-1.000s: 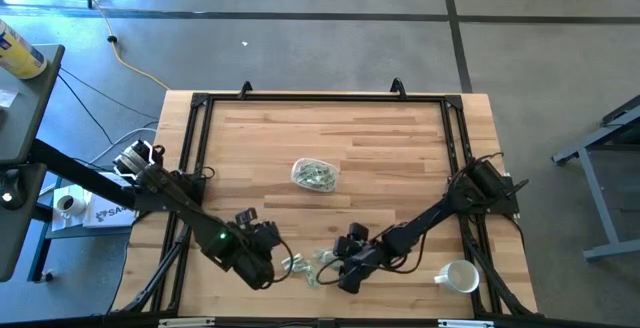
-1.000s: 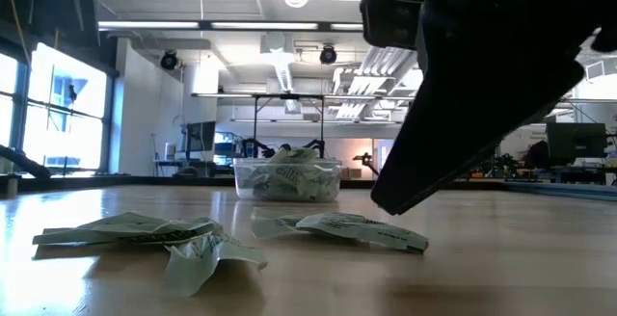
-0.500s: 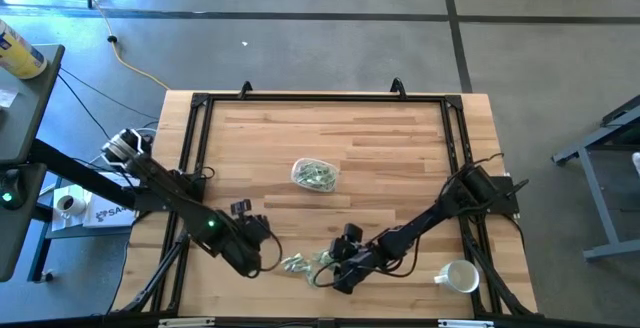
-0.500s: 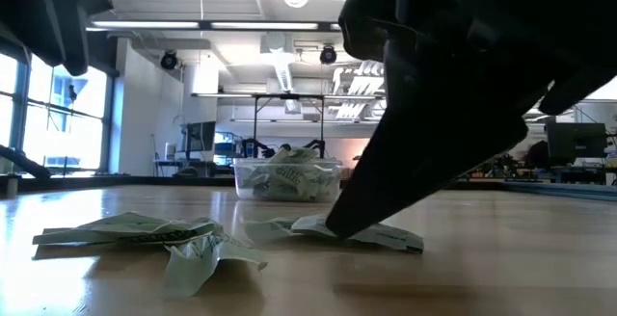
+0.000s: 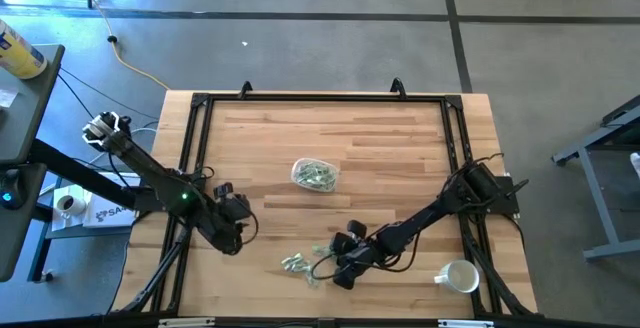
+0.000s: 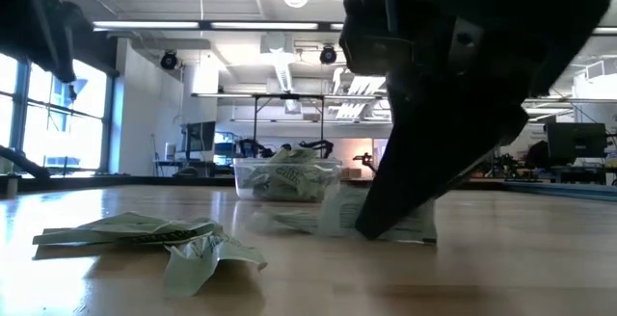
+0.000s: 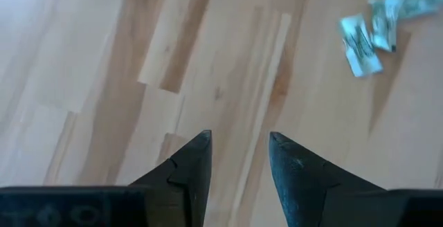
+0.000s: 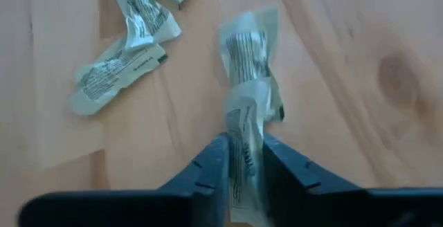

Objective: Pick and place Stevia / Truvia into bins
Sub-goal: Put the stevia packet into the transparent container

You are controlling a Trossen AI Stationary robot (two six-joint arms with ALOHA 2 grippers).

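While the left gripper (image 5: 228, 230) hangs parted and empty at lower left, the right gripper (image 8: 243, 159) pinches a Stevia sachet (image 8: 248, 61) at lower centre; loose sachets (image 5: 298, 264) beside it, bowl (image 5: 314, 175) mid-frame.

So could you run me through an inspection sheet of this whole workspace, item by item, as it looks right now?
Surface: wooden table inside a black frame, bare over most of its top.
Job's things: clear bowl mid-table, already holding sachets; loose sachets near the front edge.
Clutter: white mug at the front right corner.
Grippers: right gripper shut on a sachet, low over the table beside the loose ones; left gripper open, empty, over bare wood off to the left.
Cables: yellow cable on the floor beyond the table's left corner; dark wires along both arms.
Surroundings: concrete floor, a side stand on the left, an open hall behind; no people seen.
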